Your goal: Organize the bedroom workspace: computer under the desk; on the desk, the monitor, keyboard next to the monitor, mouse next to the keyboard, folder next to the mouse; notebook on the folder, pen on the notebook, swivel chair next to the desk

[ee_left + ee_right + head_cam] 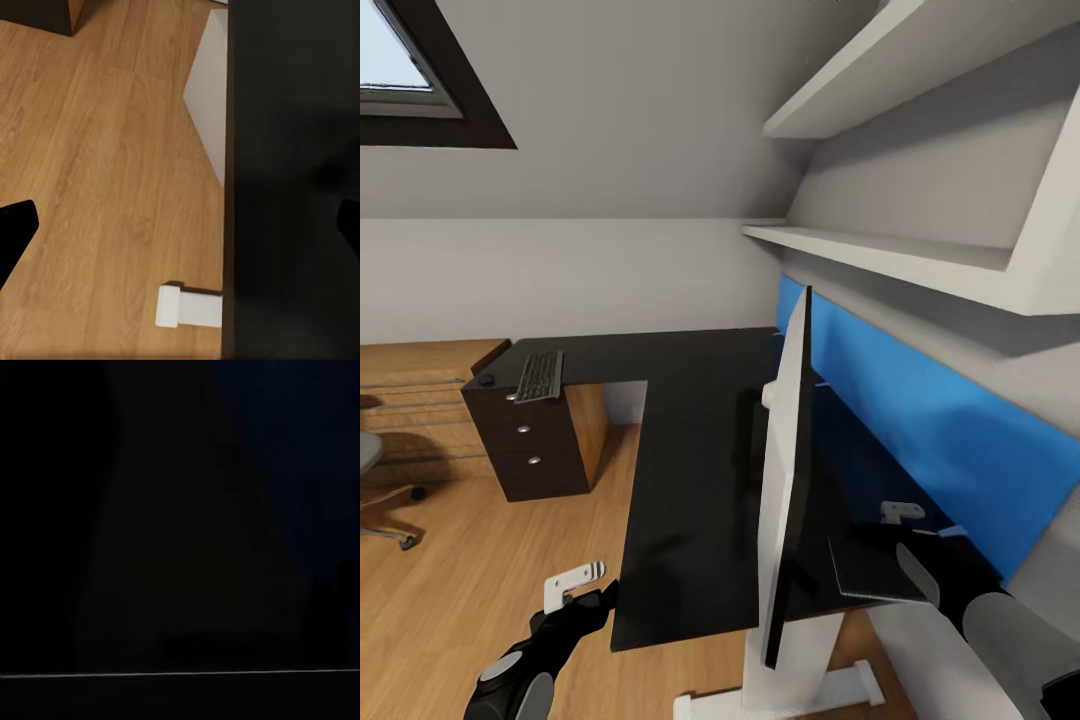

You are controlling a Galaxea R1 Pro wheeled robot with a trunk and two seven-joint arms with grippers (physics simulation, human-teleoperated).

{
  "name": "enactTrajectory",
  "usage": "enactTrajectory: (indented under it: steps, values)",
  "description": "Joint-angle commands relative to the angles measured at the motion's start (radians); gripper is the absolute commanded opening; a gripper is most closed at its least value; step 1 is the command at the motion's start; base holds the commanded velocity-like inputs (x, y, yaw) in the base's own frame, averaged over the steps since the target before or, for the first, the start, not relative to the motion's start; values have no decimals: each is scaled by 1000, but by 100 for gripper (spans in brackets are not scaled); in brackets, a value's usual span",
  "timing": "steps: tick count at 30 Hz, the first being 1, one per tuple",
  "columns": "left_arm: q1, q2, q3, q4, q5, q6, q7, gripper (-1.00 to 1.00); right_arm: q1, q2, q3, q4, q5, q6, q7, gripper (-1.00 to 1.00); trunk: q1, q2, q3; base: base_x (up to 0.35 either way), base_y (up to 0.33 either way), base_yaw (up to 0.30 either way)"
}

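While the monitor is standing edge-on on the black desk, the keyboard is lying on the drawer unit. The left gripper is hanging open over the floor; the right gripper, to the right of the monitor, is possibly open, though that cannot be told.

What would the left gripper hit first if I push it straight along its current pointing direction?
Probably the near edge of the black desk tabletop or the wooden floor just beside it: the left wrist view looks straight down on both. Depth is unclear.
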Motion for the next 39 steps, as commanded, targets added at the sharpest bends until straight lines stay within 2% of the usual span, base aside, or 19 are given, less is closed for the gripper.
enactTrajectory:
  steps: [1,12,37,39]
  values:
    - [-1,0,-1,-1,11,3,9,100,0,-1,10,16,-4,10,-2,100,0,-1,-1,-28,0,0]
    - [-1,0,-1,-1,11,3,9,100,0,-1,11,16,-4,10,-2,100,0,-1,-1,-95,0,0]
    - [-1,0,-1,0,11,4,9,100,0,-2,11,13,-4,5,-1,100,0,-1,-1,-4,0,0]
    - [-1,0,-1,0,11,3,9,100,0,-2,11,7,-4,0,0,100,-8,13,5,0,0,0]
